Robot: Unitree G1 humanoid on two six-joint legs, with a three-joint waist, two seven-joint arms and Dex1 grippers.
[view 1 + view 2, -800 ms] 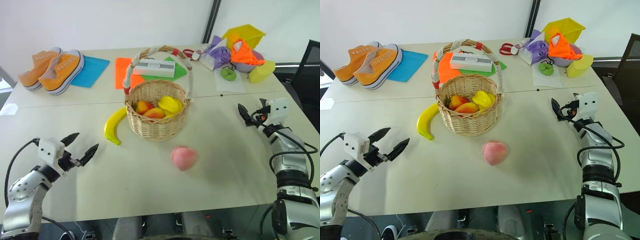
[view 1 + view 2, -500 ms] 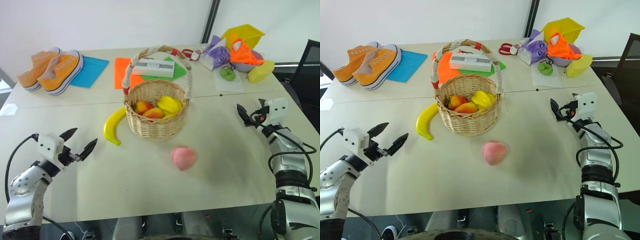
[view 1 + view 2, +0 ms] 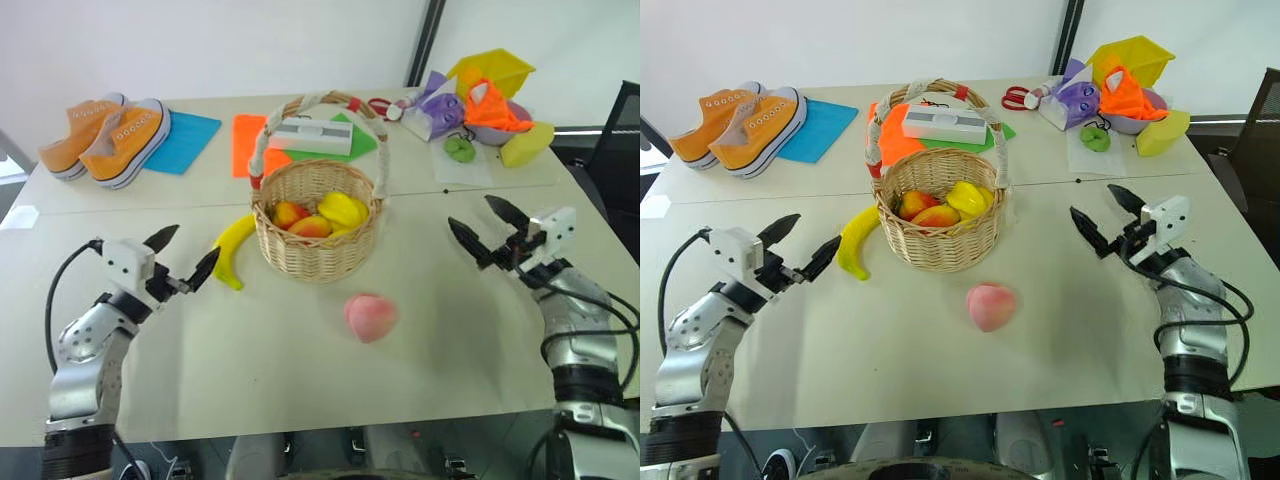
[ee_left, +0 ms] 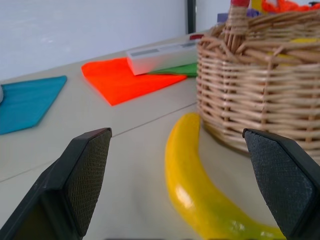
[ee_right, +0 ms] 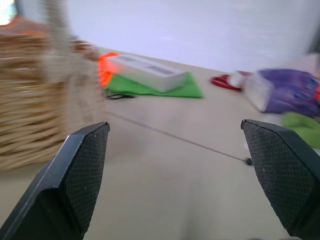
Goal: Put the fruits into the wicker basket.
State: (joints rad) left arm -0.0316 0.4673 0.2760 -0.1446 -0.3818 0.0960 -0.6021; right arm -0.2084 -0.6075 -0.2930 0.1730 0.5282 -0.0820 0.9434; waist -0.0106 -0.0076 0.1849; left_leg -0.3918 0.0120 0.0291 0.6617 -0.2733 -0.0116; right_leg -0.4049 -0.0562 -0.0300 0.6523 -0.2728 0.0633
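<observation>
On table (image 3: 150, 390): banana (image 3: 229, 250) beside wicker basket (image 3: 316, 232), peach (image 3: 370, 317) in front, both outside; left gripper (image 3: 182, 261), right gripper (image 3: 490, 230) spread wide, empty.

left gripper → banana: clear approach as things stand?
Probably yes. The left gripper is open, pointed at the banana, with bare table between. The wicker basket sits close against the banana's far side, so finger room there looks tight.
</observation>
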